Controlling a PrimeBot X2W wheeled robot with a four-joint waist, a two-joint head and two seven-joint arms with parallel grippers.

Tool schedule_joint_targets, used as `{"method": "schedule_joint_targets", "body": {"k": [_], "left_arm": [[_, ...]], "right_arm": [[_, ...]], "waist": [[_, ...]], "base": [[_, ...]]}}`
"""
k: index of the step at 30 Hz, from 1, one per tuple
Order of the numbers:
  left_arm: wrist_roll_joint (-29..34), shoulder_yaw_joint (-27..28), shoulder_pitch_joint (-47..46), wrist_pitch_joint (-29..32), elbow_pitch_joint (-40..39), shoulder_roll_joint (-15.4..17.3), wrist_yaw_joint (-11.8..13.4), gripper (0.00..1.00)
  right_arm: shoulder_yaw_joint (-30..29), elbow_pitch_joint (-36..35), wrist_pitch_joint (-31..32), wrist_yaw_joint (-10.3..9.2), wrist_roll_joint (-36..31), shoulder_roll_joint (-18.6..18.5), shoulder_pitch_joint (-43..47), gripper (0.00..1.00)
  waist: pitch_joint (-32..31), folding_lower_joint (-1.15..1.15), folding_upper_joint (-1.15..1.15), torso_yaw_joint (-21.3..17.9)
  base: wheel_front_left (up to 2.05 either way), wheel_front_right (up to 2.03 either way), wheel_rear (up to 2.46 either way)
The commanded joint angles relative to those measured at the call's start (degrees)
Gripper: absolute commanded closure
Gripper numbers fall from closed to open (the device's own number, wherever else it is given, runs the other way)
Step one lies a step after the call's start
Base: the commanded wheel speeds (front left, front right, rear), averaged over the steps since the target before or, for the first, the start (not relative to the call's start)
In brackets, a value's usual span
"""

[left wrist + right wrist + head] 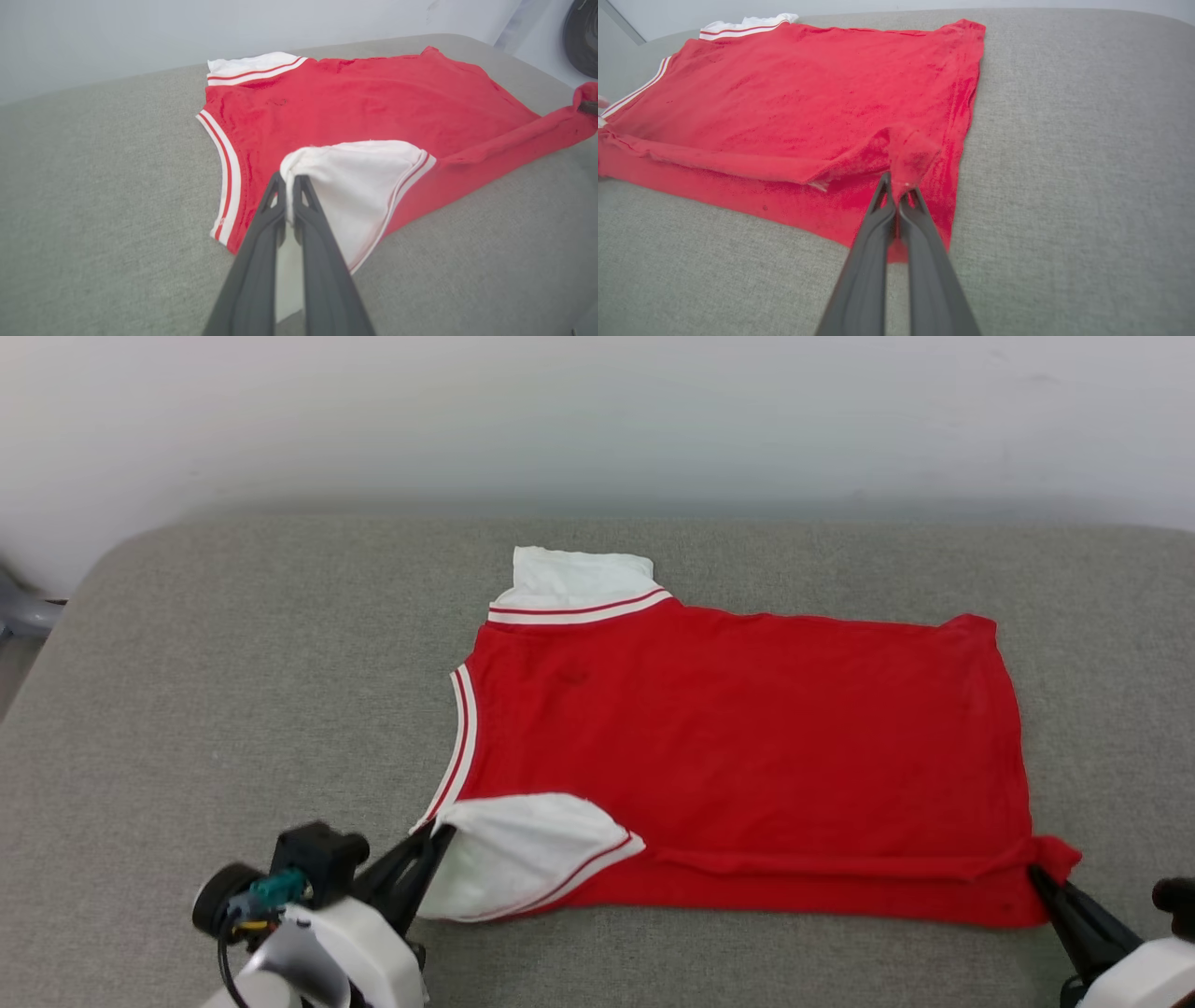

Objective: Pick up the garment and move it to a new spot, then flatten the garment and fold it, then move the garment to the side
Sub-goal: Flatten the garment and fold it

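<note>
garment spread | left tool clamps near sleeve | right tool clamps near hem corner

The red garment lies spread on a grey fabric-covered cushion.

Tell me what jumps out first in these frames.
The red garment dominates, spread over the middle of the grey padded surface, with its near edge folded over. At lower left the left claw is shut on the near white sleeve. At lower right the right claw pinches the near hem corner.
</note>
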Motion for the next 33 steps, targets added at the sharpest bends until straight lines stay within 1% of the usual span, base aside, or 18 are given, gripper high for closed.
{"method": "schedule_joint_targets", "body": {"k": [1,4,5,6,7,12,16,18,23,27,28,29,30,33], "left_arm": [[-0.02,0.25,-3.19,0.81,0.95,-0.44,-0.97,1.0],[0.73,0.08,-8.38,1.71,4.46,-1.15,-2.99,1.0],[1.26,0.0,-16.31,2.05,11.68,-2.56,-5.96,1.0],[1.76,-1.04,-20.35,2.36,15.8,-3.72,-7.23,1.0],[2.11,-1.47,-21.67,2.49,17.3,-3.81,-7.67,1.0],[2.0,-3.38,-26.91,1.62,24.46,-5.42,-8.69,1.0],[1.05,-5.42,-29.59,0.87,30.03,-6.36,-8.93,1.0],[0.02,-7.08,-30.25,0.85,32.41,-7.4,-9.0,1.0],[-3.35,-11.94,-30.35,0.22,36.21,-8.41,-9.05,1.0],[-6.39,-14.9,-30.72,-1.57,37.54,-8.66,-9.08,1.0],[-7.13,-15.21,-31.03,-2.07,37.85,-8.54,-9.08,1.0],[-7.76,-15.58,-31.37,-2.32,38.14,-8.33,-9.07,0.57],[-8.07,-15.95,-31.84,-2.78,38.12,-8.15,-9.06,0.0],[-10.07,-16.65,-33.02,-3.58,37.11,-7.12,-9.06,0.0]], "right_arm": [[-0.74,-1.01,0.53,-0.09,0.97,0.84,-1.65,1.0],[-0.92,-2.26,1.87,-0.09,0.46,0.63,-3.84,1.0],[-0.56,-2.54,3.73,-0.08,0.08,0.73,-7.84,1.0],[-0.55,-1.44,5.04,-0.09,-0.23,0.74,-10.58,1.0],[-0.45,-0.96,5.33,-0.08,-0.33,0.82,-11.52,1.0],[0.74,1.62,6.5,-0.09,-1.07,1.03,-15.8,1.0],[2.45,4.45,7.31,-0.09,-1.69,1.52,-18.27,1.0],[3.5,5.99,7.41,-0.09,-1.97,1.76,-19.4,1.0],[5.99,9.88,7.46,-0.09,-3.21,2.52,-20.32,1.0],[5.89,10.37,5.52,-0.08,-2.48,2.92,-20.67,1.0],[5.72,10.16,5.09,-0.08,-2.52,2.82,-20.51,0.72],[5.49,9.87,4.65,-0.08,-2.69,2.68,-20.31,0.29],[5.18,9.46,3.98,-0.08,-2.98,2.56,-20.18,0.0],[3.52,7.74,2.47,-0.08,-3.1,2.43,-19.48,0.0]], "waist": [[1.83,-0.01,0.0,-0.62],[3.86,-0.01,0.0,-1.36],[7.21,-0.01,0.0,-2.42],[9.08,-0.01,0.0,-2.77],[9.67,-0.01,0.0,-2.91],[12.3,-0.01,0.0,-3.36],[14.06,-0.01,0.0,-3.53],[14.68,-0.01,0.0,-3.46],[15.46,-0.01,0.0,-3.33],[14.59,-0.01,0.0,-2.99],[14.12,-0.01,0.0,-2.87],[13.62,-0.01,0.0,-2.76],[13.06,-0.01,0.0,-2.64],[11.31,-0.01,0.0,-2.17]], "base": [[0.0,0.0,0.0],[0.0,0.0,0.0],[0.0,0.0,0.0],[0.0,0.0,0.0],[0.0,0.0,0.0],[0.0,0.0,0.0],[0.0,0.0,0.0],[0.0,0.0,0.0],[0.0,0.0,0.0],[0.0,0.0,0.0],[0.0,0.0,0.0],[0.0,0.0,0.0],[0.0,0.0,0.0],[0.0,0.0,0.0]]}}
